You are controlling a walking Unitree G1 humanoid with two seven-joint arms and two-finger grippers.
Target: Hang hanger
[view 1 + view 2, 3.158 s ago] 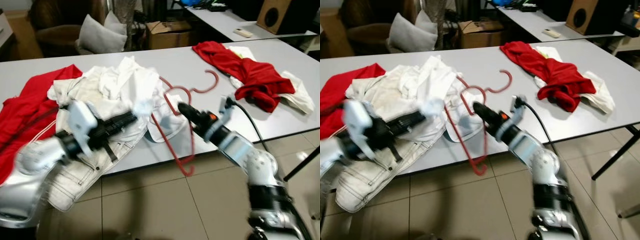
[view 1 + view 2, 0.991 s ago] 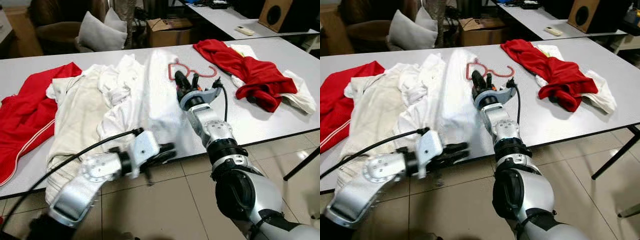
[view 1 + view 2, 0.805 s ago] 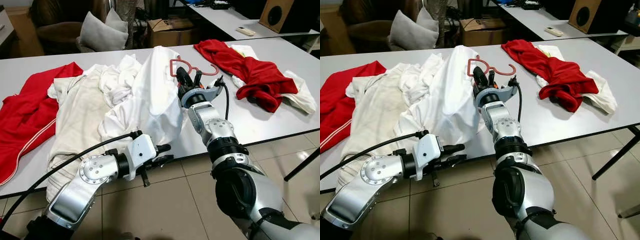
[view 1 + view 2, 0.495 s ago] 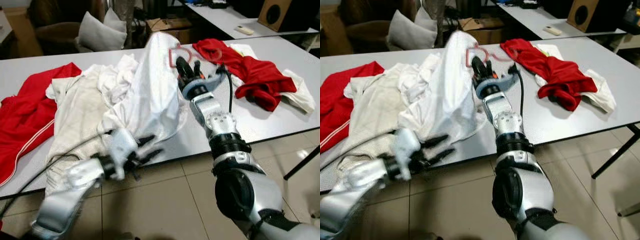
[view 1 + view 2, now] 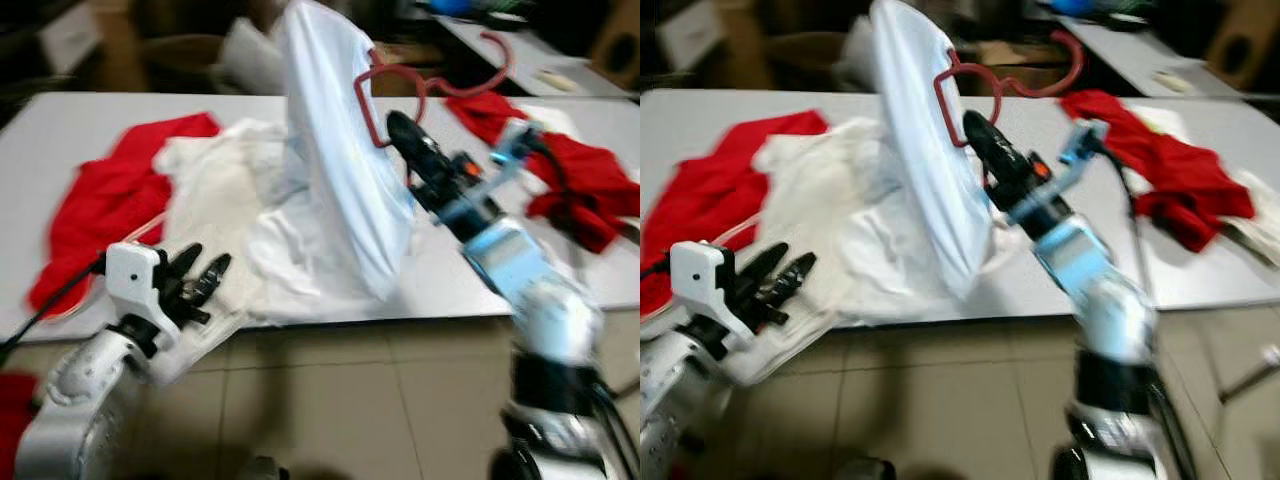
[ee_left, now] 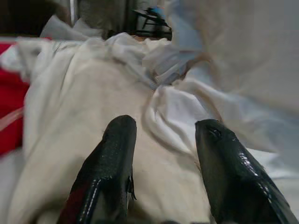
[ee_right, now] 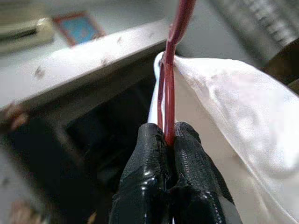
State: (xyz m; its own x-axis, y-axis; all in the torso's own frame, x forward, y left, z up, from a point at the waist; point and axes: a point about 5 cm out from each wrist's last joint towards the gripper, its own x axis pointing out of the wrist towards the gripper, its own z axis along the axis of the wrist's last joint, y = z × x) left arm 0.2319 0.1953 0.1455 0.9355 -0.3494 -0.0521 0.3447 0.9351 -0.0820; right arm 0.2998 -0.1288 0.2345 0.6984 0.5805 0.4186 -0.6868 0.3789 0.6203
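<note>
Right gripper (image 7: 169,140) clamps the thin red plastic hanger (image 5: 430,82), lifting a white shirt (image 5: 335,170) above the grey table (image 5: 60,140). Left gripper (image 6: 163,154), fingers apart, hovers at the table's near edge over cream cloth (image 6: 84,130).

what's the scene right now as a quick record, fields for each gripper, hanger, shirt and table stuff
right gripper: shut on the red hanger, raised above the table
white shirt: draped on the hanger, hem trailing to the table
left gripper: open, low at the table's near edge, over the cream garment
table: red garments at the left and right
image: blurred
</note>
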